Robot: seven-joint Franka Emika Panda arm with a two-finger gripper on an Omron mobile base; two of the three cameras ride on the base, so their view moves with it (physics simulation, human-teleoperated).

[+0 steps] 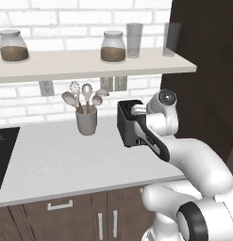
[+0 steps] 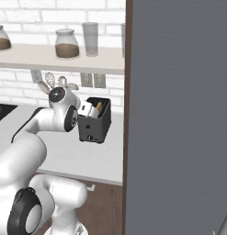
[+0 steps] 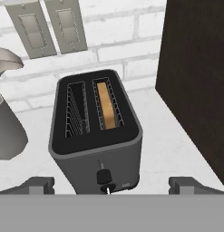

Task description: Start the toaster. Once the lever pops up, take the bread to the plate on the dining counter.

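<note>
So the gripper (image 3: 109, 185) is spread wide, holding nothing, hovering just in front of the toaster (image 3: 95, 136). Bread (image 3: 108, 105) sits down in the toaster's right slot. Toaster's on the worktop (image 1: 66, 160), utensil jar (image 1: 86, 120) off to its left.

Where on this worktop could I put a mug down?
The wide bare stretch of worktop between the stovetop and the toaster, in front of the utensil holder. It is crowded around the toaster, where the gripper hangs open beside the dark cabinet.
</note>
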